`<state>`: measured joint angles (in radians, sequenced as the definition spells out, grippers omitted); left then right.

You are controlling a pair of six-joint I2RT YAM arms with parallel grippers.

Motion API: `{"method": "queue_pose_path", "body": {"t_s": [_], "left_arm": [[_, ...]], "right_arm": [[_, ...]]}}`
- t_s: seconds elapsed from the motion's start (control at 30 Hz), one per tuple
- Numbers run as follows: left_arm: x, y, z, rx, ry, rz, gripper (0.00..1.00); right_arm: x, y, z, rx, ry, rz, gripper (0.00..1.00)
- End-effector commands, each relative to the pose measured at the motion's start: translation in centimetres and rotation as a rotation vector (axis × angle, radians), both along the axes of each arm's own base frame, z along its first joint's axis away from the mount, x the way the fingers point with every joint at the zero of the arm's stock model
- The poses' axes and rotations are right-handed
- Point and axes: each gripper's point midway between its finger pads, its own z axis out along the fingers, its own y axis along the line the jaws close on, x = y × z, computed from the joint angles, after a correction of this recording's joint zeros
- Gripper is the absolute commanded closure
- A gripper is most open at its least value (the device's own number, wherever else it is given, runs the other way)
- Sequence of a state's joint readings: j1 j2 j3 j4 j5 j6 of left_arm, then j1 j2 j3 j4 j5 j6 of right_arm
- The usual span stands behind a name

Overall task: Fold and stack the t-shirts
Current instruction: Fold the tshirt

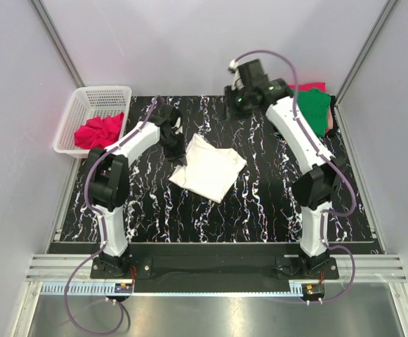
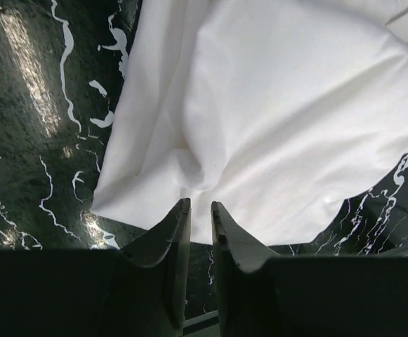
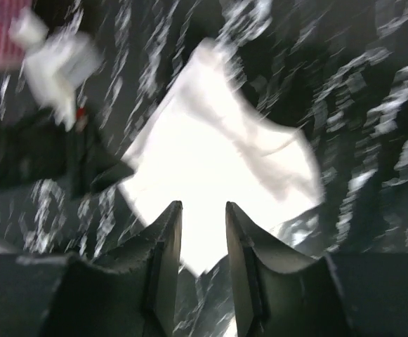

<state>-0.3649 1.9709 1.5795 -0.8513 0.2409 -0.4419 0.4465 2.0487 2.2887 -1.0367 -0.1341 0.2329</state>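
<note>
The white t-shirt (image 1: 209, 167) lies partly folded in the middle of the black marbled table; it also shows in the left wrist view (image 2: 295, 119) and, blurred, in the right wrist view (image 3: 211, 161). My left gripper (image 1: 180, 159) sits at its left edge with jaws nearly closed (image 2: 200, 205); the cloth puckers toward the tips. My right gripper (image 1: 233, 100) is raised at the back of the table, open and empty (image 3: 204, 207). The green t-shirt (image 1: 317, 111) lies folded at the back right. The pinkish-red t-shirt (image 1: 100, 131) is crumpled in the basket.
A white plastic basket (image 1: 91, 98) stands on the table's back left corner. A strip of red cloth (image 1: 310, 87) shows behind the green shirt. Grey walls with metal frame posts close in on three sides.
</note>
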Motion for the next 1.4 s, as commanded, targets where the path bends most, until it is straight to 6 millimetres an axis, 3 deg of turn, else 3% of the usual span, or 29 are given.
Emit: {"method": "queue_pose_path", "body": {"t_s": [0.0, 0.03, 0.07, 0.23, 0.33, 0.6, 0.83, 1.0, 1.27, 1.37], "left_arm": [[-1.6, 1.0, 1.1, 0.060, -0.011, 0.024, 0.78], [-1.9, 1.7, 0.8, 0.081, -0.009, 0.034, 0.78], [-1.9, 2.4, 0.6, 0.112, -0.017, 0.044, 0.78], [-2.6, 4.2, -1.0, 0.163, 0.011, 0.065, 0.78], [-2.5, 4.2, -1.3, 0.163, 0.010, 0.059, 0.78], [-0.8, 2.9, -0.8, 0.115, -0.020, 0.014, 0.78], [1.0, 0.8, -0.8, 0.047, -0.028, -0.061, 0.78], [3.2, -1.1, -0.3, -0.024, -0.051, -0.115, 0.77], [6.8, -4.6, 0.7, -0.139, -0.085, -0.168, 0.76], [7.1, -5.1, 0.5, -0.146, -0.071, -0.173, 0.75]], "right_arm": [[-7.8, 6.0, -2.2, 0.095, 0.161, 0.106, 0.63], [-9.8, 5.4, -3.8, 0.090, 0.202, 0.101, 0.62], [-10.4, 6.3, -3.7, 0.138, 0.201, 0.100, 0.62], [-15.6, 6.1, -6.5, 0.125, 0.288, 0.133, 0.60], [-16.5, 5.8, -7.9, 0.113, 0.304, 0.125, 0.60], [-15.4, 7.2, -11.0, 0.131, 0.326, 0.122, 0.60], [-12.6, 8.8, -15.7, 0.068, 0.348, 0.114, 0.62], [-10.9, 10.0, -16.5, 0.061, 0.338, 0.115, 0.62], [-11.4, 10.1, -18.9, 0.052, 0.407, 0.108, 0.61], [-12.2, 9.6, -19.4, 0.042, 0.424, 0.104, 0.61]]}}
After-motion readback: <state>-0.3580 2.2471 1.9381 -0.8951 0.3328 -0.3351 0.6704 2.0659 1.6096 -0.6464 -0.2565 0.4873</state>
